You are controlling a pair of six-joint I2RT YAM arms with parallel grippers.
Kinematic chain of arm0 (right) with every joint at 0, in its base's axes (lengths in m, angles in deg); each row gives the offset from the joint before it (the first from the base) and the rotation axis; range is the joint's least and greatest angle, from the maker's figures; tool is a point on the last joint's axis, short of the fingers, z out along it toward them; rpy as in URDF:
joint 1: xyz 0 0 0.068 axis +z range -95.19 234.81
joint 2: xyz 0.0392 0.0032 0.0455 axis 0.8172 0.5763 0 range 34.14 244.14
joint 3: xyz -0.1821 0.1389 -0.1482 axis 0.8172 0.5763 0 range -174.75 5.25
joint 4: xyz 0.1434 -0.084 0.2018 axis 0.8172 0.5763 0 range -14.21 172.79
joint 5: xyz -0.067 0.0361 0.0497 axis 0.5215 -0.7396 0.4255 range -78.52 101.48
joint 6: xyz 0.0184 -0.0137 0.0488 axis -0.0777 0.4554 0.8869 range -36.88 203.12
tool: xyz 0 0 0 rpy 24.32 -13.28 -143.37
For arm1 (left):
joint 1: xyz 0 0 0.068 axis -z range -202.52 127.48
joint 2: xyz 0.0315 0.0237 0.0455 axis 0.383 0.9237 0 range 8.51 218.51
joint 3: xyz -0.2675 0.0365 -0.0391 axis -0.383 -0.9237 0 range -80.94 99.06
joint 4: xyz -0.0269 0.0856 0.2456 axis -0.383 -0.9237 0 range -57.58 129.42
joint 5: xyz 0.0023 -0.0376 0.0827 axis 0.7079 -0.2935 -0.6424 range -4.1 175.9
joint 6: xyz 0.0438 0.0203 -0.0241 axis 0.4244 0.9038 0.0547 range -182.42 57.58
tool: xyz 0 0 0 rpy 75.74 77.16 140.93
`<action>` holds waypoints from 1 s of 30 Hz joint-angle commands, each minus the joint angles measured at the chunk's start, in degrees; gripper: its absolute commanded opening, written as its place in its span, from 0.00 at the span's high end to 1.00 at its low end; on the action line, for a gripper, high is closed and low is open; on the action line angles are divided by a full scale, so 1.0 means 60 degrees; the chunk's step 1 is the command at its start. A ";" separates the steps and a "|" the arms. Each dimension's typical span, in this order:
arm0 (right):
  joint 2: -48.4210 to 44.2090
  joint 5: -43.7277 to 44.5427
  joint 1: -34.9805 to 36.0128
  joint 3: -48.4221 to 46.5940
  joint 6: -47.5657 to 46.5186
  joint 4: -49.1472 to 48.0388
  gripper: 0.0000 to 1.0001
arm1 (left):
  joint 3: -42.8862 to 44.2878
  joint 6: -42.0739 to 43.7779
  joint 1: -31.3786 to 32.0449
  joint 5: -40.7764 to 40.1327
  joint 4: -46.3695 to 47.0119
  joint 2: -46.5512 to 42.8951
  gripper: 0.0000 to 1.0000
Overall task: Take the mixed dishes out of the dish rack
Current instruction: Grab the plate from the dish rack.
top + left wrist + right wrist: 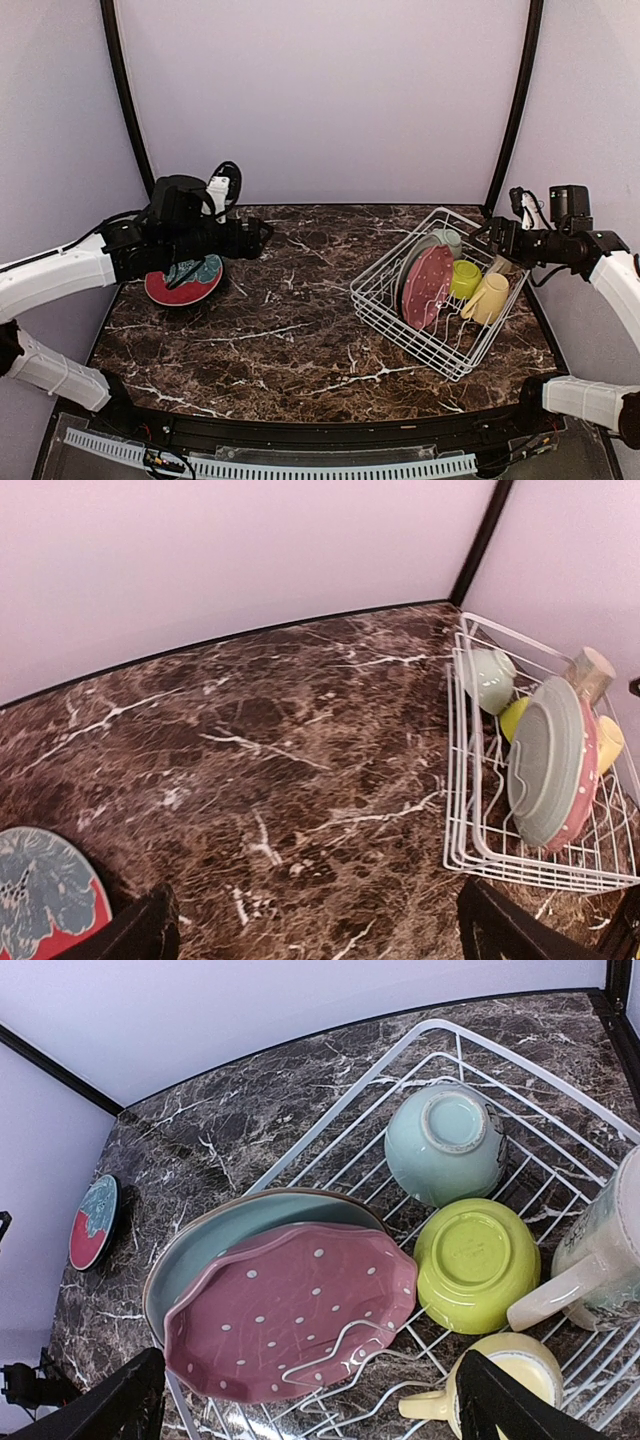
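Dishes (430,285) stand in the rack (400,335) on the table's (300,330) right side — pink plate (290,1310) on edge against a grey-green plate (230,1230), mint bowl (445,1145) and lime bowl (475,1260) bases showing, yellow mug (505,1375) and cream mug (600,1250) beside them. Likely ceramic: stiff, glaze-slick, breakable; take plates by the top rim, mugs by handle or lip. Right gripper (315,1405) hangs over the rack, jaws wide, empty. Left gripper (320,930) — jaws wide too, holding nothing — is near a red plate (183,282) lying flat, far left.
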 commanded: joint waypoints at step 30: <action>-0.0402 0.0184 0.0060 0.0011 -0.0194 0.0097 0.01 | 0.8972 0.1388 0.3796 -0.0312 -0.1712 0.8455 0.30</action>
